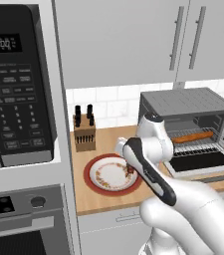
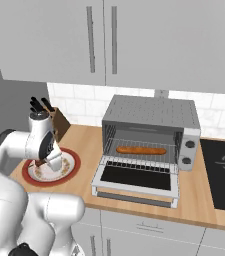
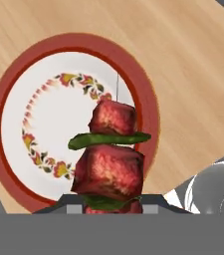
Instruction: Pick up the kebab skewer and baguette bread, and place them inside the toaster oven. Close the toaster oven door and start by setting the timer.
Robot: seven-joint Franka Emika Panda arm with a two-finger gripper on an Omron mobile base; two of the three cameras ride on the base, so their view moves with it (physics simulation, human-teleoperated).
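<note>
On the wooden surface (image 2: 204,197), the tool (image 2: 48,162) held the kebab skewer (image 3: 111,157) above the plate (image 3: 14,124); the baguette bread (image 2: 140,150) lay inside the toaster oven (image 2: 151,117).

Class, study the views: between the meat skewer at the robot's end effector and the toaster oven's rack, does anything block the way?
Nothing visible does. The dark reddish-brown kebab skewer sits at the end effector above the red-rimmed floral plate. The grey toaster oven has its dark glass door dropped open, and bare wooden counter lies between. The orange-brown baguette already lies on the rack.

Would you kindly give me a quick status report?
Gripper shut on kebab skewer above plate. Baguette bread in toaster oven; door open.
</note>
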